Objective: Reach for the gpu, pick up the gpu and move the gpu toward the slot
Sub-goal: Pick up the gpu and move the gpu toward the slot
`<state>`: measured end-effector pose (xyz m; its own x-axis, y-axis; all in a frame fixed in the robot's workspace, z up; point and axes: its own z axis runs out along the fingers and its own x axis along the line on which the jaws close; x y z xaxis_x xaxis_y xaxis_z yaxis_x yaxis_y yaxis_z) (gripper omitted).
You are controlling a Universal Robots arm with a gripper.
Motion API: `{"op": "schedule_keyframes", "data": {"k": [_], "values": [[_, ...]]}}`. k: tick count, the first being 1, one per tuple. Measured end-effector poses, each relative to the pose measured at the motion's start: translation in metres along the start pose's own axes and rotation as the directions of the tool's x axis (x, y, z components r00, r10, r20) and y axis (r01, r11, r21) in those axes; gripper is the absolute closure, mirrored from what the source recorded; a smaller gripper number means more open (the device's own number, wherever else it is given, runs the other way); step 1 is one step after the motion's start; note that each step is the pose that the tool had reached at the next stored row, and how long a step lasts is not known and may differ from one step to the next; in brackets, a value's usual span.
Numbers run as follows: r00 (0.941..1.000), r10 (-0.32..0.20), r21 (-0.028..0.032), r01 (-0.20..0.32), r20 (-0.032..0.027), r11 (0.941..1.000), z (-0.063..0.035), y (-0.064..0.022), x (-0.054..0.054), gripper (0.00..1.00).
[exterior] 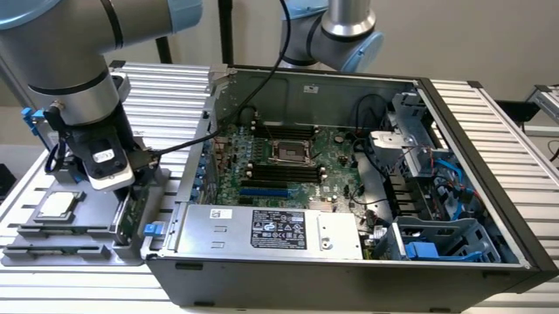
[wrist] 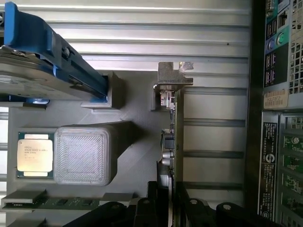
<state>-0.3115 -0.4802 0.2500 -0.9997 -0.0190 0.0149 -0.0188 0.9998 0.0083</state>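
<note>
Card (wrist: pixel 174 124) stands on edge in gray tray (exterior: pixel 52 252), at tray side next to computer box (exterior: pixel 262 288). Gripper (wrist: pixel 166 202) half wide, jaws on both sides of card, seem to pinch it. Card thin, light, stiff, breaks easy. Best hold bare board edge, not tiny parts. Open room above. Box wall close beside.

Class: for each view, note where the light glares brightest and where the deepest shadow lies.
Exterior view: the ribbed table shines pale beside the computer case, whose front wall is dark; the power supply cover has a soft sheen. Wrist view: the table glares near white along its ridges, the gpu catches light at its bracket, and shadow pools on the grey holder.
</note>
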Motion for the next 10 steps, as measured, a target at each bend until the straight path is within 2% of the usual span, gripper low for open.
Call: {"op": "schedule_keyframes", "data": {"k": [4,10], "values": [[1.0,0.0,0.0,0.0,-0.0023,1.0,-0.0121,0.0001,0.0,0.74],[1.0,0.0,-0.0001,0.0,-0.0071,1.0,-0.0392,0.0003,-0.002,0.74]]}}
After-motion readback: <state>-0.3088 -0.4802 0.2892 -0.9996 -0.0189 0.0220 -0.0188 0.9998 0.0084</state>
